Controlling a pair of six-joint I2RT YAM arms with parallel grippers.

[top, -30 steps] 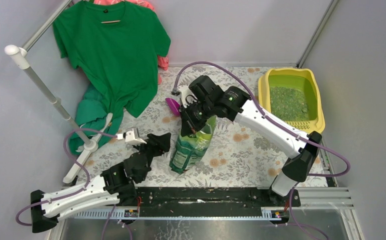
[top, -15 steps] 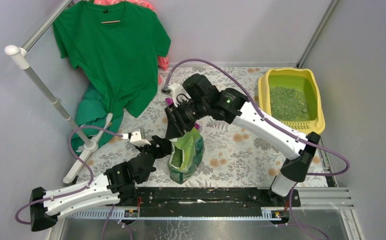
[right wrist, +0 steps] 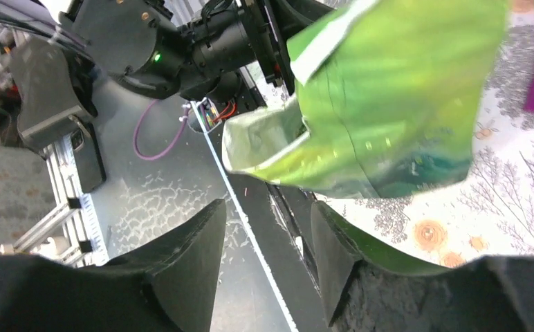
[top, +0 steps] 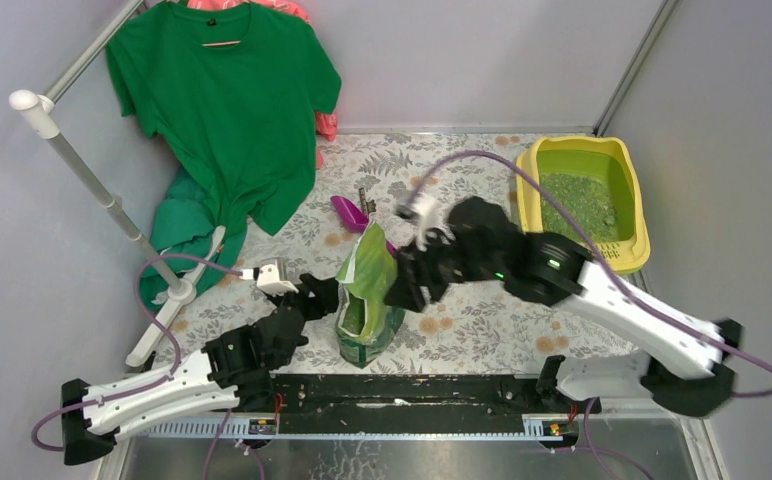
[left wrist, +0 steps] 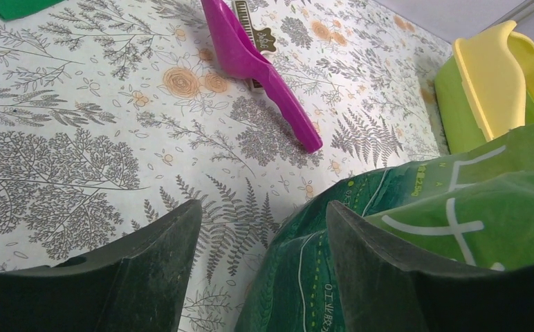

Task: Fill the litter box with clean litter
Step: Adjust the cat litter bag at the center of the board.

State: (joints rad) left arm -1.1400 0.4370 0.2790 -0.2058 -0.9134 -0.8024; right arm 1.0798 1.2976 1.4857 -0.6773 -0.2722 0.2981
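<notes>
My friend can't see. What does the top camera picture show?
A green litter bag stands open on a flowery table between two robot arms, the left end effector and right end effector open on either side. A yellow litter box holding green litter sits far right; a purple scoop lies behind the bag.

Yellow litter box [top: 622,258] at the table's far right, green clean litter [top: 574,205] inside

White arm shells [top: 162,395], black joints [top: 262,345], purple cables [top: 152,290], green light [top: 554,264], black tool fingers [left wrist: 146,277]
</notes>
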